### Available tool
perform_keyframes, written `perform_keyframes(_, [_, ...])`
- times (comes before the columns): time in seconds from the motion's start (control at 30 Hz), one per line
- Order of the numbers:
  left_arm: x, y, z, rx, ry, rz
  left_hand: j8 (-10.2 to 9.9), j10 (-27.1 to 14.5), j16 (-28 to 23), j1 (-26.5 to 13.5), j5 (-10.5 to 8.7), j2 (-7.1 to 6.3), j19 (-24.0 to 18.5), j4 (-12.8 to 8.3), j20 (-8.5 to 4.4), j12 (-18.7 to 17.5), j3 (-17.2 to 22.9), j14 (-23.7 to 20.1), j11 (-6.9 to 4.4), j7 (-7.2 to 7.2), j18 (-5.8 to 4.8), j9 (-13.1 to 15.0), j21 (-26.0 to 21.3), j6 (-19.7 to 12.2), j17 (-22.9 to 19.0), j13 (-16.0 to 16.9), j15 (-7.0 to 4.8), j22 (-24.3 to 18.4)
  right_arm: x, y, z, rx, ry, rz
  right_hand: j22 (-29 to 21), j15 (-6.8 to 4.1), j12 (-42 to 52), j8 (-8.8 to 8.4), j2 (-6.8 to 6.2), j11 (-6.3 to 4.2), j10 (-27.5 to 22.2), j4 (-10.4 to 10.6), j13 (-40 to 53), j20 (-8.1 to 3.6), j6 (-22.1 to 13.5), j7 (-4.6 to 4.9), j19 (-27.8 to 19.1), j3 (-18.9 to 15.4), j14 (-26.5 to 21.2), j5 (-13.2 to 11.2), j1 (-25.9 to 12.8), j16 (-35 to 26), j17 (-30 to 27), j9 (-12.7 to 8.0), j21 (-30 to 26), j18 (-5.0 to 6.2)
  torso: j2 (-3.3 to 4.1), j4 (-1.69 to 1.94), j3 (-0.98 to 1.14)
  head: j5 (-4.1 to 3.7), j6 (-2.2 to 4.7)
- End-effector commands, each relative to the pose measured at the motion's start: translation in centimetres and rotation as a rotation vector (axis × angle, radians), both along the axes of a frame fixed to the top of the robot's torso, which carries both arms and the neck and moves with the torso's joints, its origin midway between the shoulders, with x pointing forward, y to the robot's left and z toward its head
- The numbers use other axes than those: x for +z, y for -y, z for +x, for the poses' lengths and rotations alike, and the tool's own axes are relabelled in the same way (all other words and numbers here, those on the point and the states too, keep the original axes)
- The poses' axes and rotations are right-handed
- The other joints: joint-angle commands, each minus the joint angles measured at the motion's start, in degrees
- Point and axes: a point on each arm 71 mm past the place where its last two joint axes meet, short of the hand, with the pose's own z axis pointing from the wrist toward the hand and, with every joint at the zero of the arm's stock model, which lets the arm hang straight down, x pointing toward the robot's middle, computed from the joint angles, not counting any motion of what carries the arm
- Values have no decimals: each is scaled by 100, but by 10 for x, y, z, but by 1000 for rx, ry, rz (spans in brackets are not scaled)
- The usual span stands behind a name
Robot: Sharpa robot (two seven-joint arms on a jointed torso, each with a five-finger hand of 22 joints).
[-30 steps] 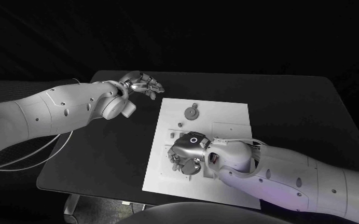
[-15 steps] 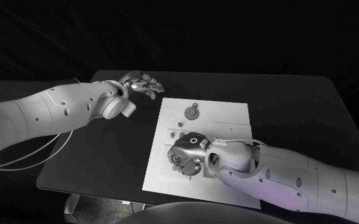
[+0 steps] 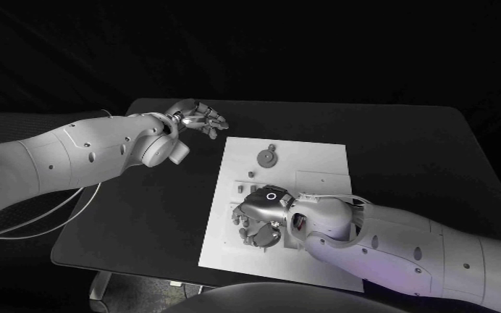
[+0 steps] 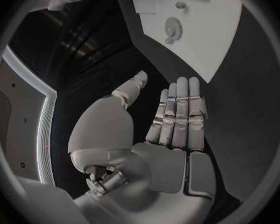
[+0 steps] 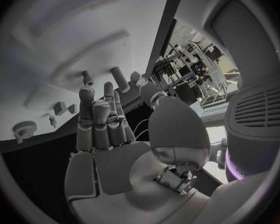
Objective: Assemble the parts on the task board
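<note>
Since a second ago, your right robot hand [image 3: 261, 215] has shifted only slightly over the near left part of the task board [image 3: 313, 155]; its fingers sit a little differently over the parts there, while everything else lies as it did. In the head view that robot hand is palm-down low over the board, fingers bent toward the small pieces beneath it. Whether it actually pinches one of them you cannot tell: the palm hides the contact from above. In the right wrist view its fingers [image 5: 93, 119] are bent and close together, pointing at the board's surface, with small pegs [image 5: 120, 79] just beyond the fingertips.

Your left robot hand [image 3: 198, 119] hovers over the bare bench [image 3: 156, 197], just off the board's far left corner, holding nothing. The left wrist view shows its fingers [image 4: 177, 109] extended side by side with the thumb set apart from them.

A round grey gear [image 3: 268, 157] lies flat on the far half of the board, well apart from both robot hands. You can see the same gear [image 4: 173, 29] in the left wrist view, with small pieces near it on the white plate.
</note>
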Motion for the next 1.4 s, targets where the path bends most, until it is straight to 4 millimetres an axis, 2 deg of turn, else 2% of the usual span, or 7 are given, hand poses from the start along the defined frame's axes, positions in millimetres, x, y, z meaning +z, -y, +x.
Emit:
perform_keyframes(0.03, [1, 2, 0, -14, 0, -8, 15, -19, -38, 52, -8, 17, 31, -16, 18, -3, -1, 39, 20, 9, 50, -7, -40, -16, 8, -10, 2, 6, 1, 0, 0, -7, -4, 14, 95, 32, -34, -20, -9, -1, -38, 5, -7, -1, -55, 8, -34, -41, -25, 10, -24, 9, 9, -9, -22, 174, 1, 1, 1, -6, 7])
perform_keyframes(0.4, [1, 1, 0, -11, 0, -7, 14, -23, -48, 54, -8, 17, 28, -17, 20, -3, -1, 37, 22, 8, 49, -9, -44, -18, 17, -14, 3, 7, 11, 16, 3, -50, -3, 96, 99, 22, -8, 20, 19, -13, -14, 5, -1, -6, -11, 50, -25, -42, -25, 15, 39, 38, 19, 0, -8, 174, -2, -2, 2, -39, 52])
perform_keyframes(0.8, [1, -3, 0, -2, 4, -4, 10, -25, -62, 62, -7, 15, 27, -19, 20, -2, 2, 37, 23, 16, 49, -13, -50, -29, 34, -19, 5, 10, 82, 75, 47, -281, -90, 189, 94, 34, 5, 7, -26, -2, -35, 173, -15, -5, -73, 203, -6, -61, -16, 14, -41, 56, 12, -30, 3, 174, -7, -20, 5, -177, 156])
perform_keyframes(0.93, [1, -5, 0, 7, 1, 1, 11, -23, -66, 62, -7, 18, 28, -17, 21, 0, 4, 37, 22, 17, 49, -13, -51, -28, 39, -20, 5, 11, 89, 104, 64, -395, -127, 60, 76, -102, 443, 38, 113, -185, 610, 796, 246, 2, -38, 79, 43, -224, 61, 119, -754, 70, -1, -36, 9, 174, -15, -34, 1, -222, 169])
perform_keyframes(1.07, [1, -4, 1, 6, 2, 1, 14, -20, -72, 74, -6, 27, 30, -20, 20, 3, 10, 41, 20, 17, 50, -13, -53, -24, 49, -22, 4, 13, 83, 129, 69, -470, -165, -92, 62, -395, 1476, 134, -50, -457, 791, 1380, 1236, -165, 144, -115, 143, -136, 175, 257, -1073, 53, -22, 12, 10, 174, -20, -71, 2, -260, 163])
perform_keyframes(1.3, [0, -4, 1, 8, 0, 3, 16, -19, -76, 74, -6, 30, 31, -19, 21, 4, 10, 44, 20, 16, 50, -14, -53, -21, 57, -24, 4, 15, 66, 158, 63, -562, -278, -302, 86, -438, 2995, 175, -55, -501, 217, 1557, 2805, -185, 217, -163, 164, -256, 220, 97, -1008, 39, -6, 78, 10, 167, -31, -99, 30, -260, 140])
perform_keyframes(1.4, [0, -3, 1, 7, -2, 3, 17, -18, -80, 67, -6, 30, 33, -14, 22, 4, 8, 46, 21, 16, 49, -14, -54, -19, 62, -25, 4, 16, 62, 166, 59, -597, -356, -345, 91, -532, 3561, 302, -61, -590, 245, 1811, 3269, -207, 433, -257, 212, -280, 323, -81, -1162, 229, 113, 170, 29, 174, -29, -96, 20, -280, 141])
